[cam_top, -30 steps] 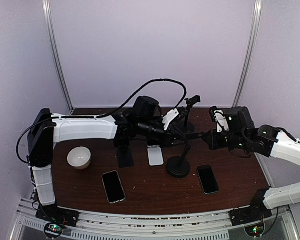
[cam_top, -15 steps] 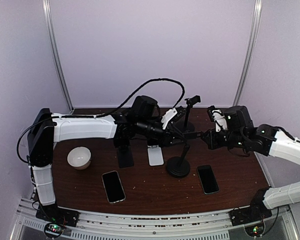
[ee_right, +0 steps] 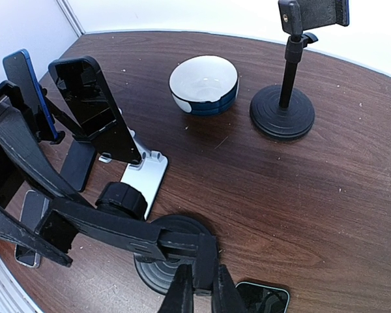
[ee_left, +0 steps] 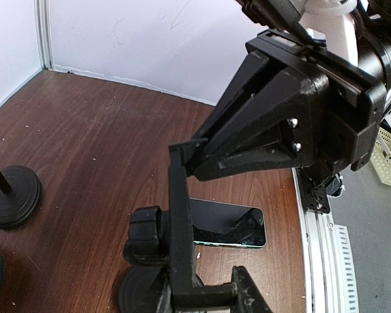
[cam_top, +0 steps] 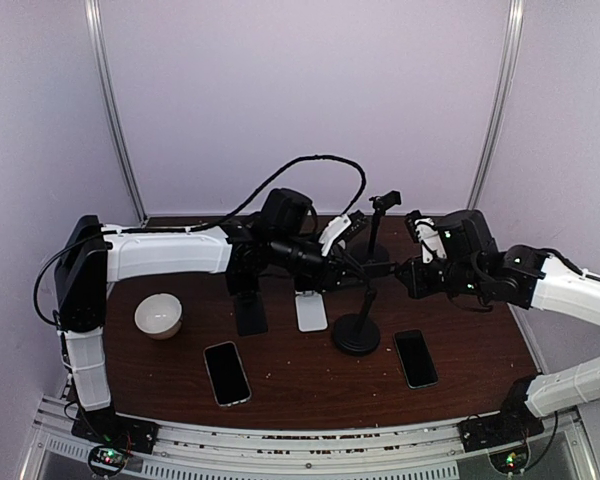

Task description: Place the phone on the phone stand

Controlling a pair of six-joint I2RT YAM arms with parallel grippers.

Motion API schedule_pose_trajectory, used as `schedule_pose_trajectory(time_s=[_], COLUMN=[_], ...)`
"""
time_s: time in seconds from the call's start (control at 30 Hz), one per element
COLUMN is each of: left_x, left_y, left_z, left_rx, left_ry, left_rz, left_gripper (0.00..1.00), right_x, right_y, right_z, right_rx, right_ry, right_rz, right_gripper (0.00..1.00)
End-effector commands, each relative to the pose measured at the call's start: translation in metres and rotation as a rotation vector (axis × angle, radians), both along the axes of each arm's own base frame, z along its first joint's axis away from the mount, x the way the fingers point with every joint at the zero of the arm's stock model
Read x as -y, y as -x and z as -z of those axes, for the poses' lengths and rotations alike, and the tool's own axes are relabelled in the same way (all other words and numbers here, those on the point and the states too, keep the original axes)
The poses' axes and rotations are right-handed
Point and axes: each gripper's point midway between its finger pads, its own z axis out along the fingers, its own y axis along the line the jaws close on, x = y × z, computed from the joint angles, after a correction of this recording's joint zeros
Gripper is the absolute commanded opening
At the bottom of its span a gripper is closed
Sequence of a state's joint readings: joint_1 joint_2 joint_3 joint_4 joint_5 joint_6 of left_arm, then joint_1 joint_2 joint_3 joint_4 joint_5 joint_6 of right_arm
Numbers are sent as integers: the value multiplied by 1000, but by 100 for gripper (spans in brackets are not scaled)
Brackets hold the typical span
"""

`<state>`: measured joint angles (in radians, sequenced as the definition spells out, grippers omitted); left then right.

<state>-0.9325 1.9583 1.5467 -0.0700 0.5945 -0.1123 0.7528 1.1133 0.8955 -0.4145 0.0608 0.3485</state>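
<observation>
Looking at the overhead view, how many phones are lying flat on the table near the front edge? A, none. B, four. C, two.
C: a left phone and a right phone lie flat on either side of the round-based phone stand.

Arms meeting, right end effector pinched (tightly)

Black phone stand, white bowl, brown table
</observation>
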Motion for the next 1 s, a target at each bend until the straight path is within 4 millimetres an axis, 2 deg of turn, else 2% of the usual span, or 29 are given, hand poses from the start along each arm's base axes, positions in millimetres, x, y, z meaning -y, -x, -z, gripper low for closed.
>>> schedule_pose_trajectory(time_s=[0.0,0.2,0.47,0.63,0.77,0.97], left_x=[-6,-6,-8,-9,-9,-5], left_y=[3,4,4,5,5,5], left_z=[20,21,24,26,26,19], left_rx=[-63,-61,-59,-58,-56,-54], left_ry=[-54,-55,-68,-72,-71,-53], left_rz=[22,24,24,25,23,25], left_gripper=[0,0,0,0,0,0], right_x=[3,13,55,67,59,10], right_y=[-3,-6,-16,-18,-17,-3], right_z=[-3,-3,4,6,4,10], right_rx=[4,14,7,-4,-7,-22], right_ry=[16,58,154,153,129,84], right_rz=[34,81,251,290,249,50], right_gripper=[0,0,0,0,0,0])
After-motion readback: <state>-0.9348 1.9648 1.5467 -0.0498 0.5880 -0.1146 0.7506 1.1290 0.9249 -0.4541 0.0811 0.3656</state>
